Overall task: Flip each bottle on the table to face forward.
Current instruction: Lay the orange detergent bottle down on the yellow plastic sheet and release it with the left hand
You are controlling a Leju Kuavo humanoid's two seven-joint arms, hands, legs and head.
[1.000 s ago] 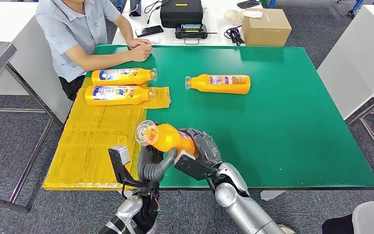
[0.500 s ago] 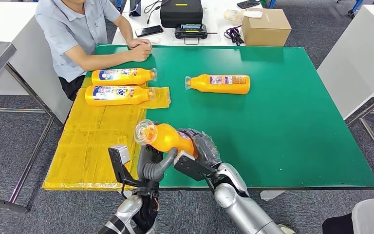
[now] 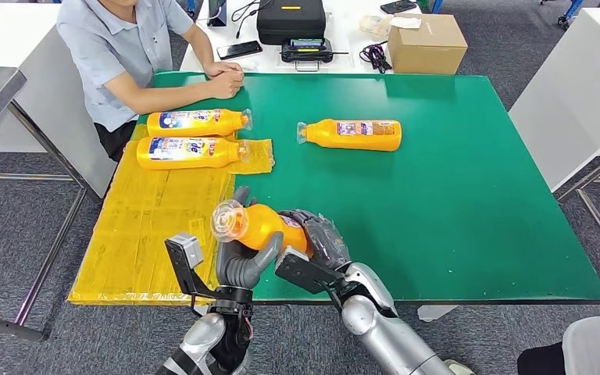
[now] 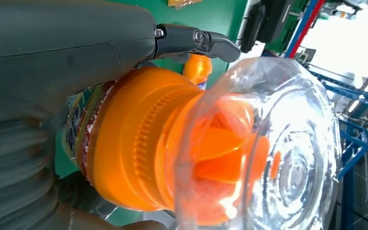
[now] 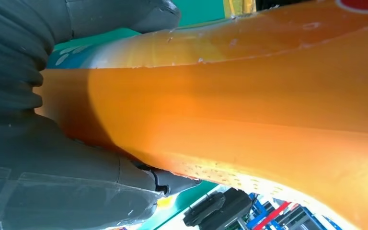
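Above the table's near edge, both hands hold an orange bottle [image 3: 262,225] with a clear cap [image 3: 228,219] pointing left. My left hand [image 3: 242,262] is open around the neck from below, just behind the cap [image 4: 278,143], with a dark finger [image 4: 196,40] over the bottle [image 4: 134,143]. My right hand [image 3: 319,238] grips the bottle's body [image 5: 249,105], its grey fingers [image 5: 67,191] curled around it. Two more orange bottles [image 3: 195,122] [image 3: 187,152] lie label-up on the yellow mat [image 3: 148,226]. A third [image 3: 351,134] lies on the green table [image 3: 453,203].
A person in a light blue shirt [image 3: 117,47] sits at the table's far left corner, hands clasped on its edge. Behind the table are a cardboard box [image 3: 426,43], a black case [image 3: 291,19] and a phone [image 3: 239,50]. White tables flank both sides.
The held bottle and my right hand have barely moved, while my left hand has risen slightly. My left hand's fingers have stayed open around the bottle's neck.
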